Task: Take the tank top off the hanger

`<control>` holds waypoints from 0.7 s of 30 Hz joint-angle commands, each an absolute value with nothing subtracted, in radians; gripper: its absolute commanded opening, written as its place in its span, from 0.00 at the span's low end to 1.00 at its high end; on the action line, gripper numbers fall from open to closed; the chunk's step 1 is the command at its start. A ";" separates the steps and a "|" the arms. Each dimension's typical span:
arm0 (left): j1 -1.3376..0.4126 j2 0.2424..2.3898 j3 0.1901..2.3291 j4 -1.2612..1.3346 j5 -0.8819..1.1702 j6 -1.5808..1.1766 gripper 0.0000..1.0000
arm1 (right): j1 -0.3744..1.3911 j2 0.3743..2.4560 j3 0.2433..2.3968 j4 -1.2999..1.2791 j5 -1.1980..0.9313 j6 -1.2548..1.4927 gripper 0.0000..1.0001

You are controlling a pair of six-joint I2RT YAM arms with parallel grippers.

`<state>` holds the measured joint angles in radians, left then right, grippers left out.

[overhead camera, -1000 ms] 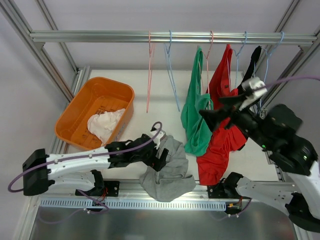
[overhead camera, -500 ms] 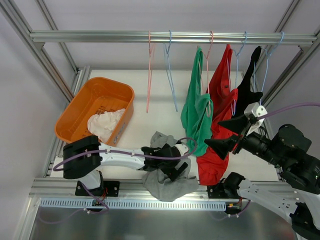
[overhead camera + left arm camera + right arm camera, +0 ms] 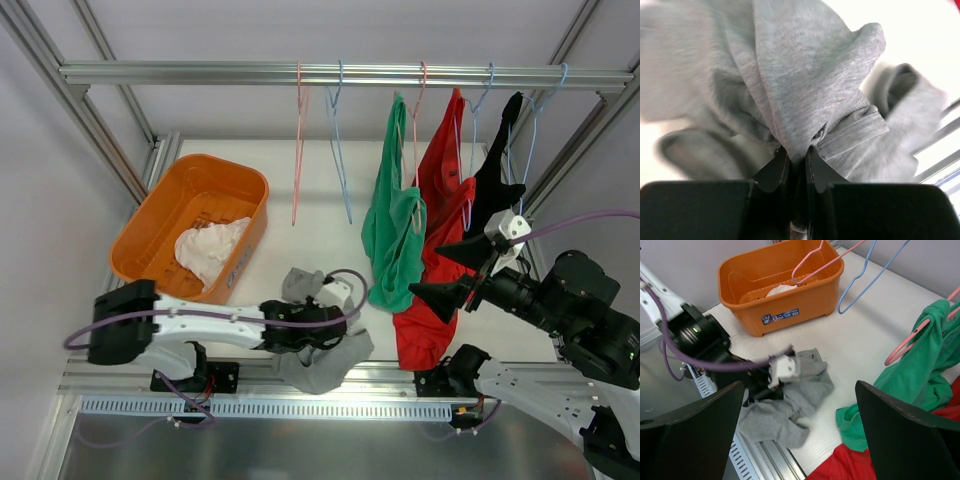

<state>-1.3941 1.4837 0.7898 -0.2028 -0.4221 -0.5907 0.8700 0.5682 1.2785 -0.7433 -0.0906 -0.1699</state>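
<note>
- The orange basket (image 3: 190,200) sits at the far left of the table (image 3: 290,250). It has a white cloth (image 3: 207,248) in it.
- Next come a pink hanger (image 3: 298,140) and a blue hanger (image 3: 341,150) on the rail (image 3: 200,73). Both are bare.
- The grey tank top (image 3: 805,85) is off any hanger, but I am not done with it yet. It lies in a heap at the near edge of the table. The left gripper (image 3: 797,152) has its jaws pinched tight on a fold of it.
- To the right, a green top (image 3: 390,240), a red top (image 3: 430,320) and a black top (image 3: 495,190) hang on hangers.
- The right gripper (image 3: 430,270) hovers by the red top. Its jaws are wide apart and hold nothing.
</note>
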 commanded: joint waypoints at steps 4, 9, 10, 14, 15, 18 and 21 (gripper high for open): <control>-1.397 1.091 0.736 -0.483 -0.819 -0.849 0.00 | 0.868 0.551 1.266 -0.700 -0.077 -0.196 1.00; -1.378 0.973 0.794 -0.644 -0.954 -0.934 0.00 | 0.868 0.546 1.275 -0.687 -0.078 -0.201 1.00; -1.365 0.962 0.808 -0.675 -0.960 -0.921 0.00 | 0.868 0.545 1.276 -0.687 -0.080 -0.201 0.99; -1.304 0.904 0.867 -0.699 -0.965 -0.839 0.00 | 0.868 0.541 1.284 -0.680 -0.086 -0.204 1.00; -1.290 0.873 0.897 -0.704 -0.965 -0.819 0.00 | 0.867 0.541 1.287 -0.680 -0.086 -0.204 1.00; -1.246 0.819 0.955 -0.718 -0.965 -0.732 0.00 | 0.868 0.538 1.293 -0.681 -0.083 -0.206 1.00; -1.183 0.784 1.003 -0.732 -0.973 -0.680 0.00 | 0.868 0.534 1.295 -0.678 -0.083 -0.209 0.99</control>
